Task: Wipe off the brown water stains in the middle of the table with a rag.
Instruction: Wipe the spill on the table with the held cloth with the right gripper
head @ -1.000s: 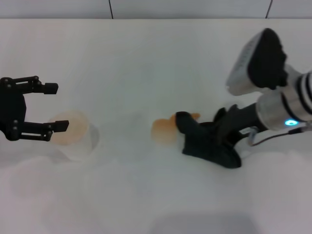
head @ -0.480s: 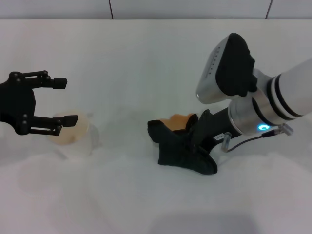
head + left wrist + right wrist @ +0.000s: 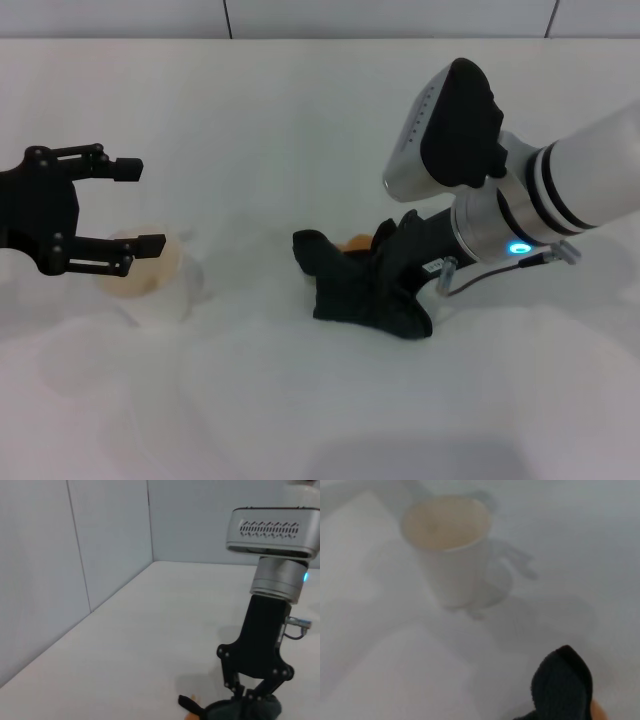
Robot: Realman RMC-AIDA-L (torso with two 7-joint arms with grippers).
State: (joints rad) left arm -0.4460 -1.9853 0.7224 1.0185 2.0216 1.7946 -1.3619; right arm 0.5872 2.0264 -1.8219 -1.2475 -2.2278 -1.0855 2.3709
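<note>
The dark green-black rag lies bunched on the white table near the middle. It covers most of the brown water stains; only a small orange patch shows at its far edge. My right gripper is shut on the rag and presses it to the table. The left wrist view shows this gripper pinching the rag, with a bit of stain beside it. The right wrist view shows a rag corner and a stain edge. My left gripper hovers open at the left, empty.
A white cup with a light brown inside stands just under and beside my left gripper; it also shows in the right wrist view. A grey tiled wall runs behind the table's far edge.
My right gripper has dragged the rag leftward over the stain, which is now mostly covered. My left gripper has shifted slightly right, still open.
</note>
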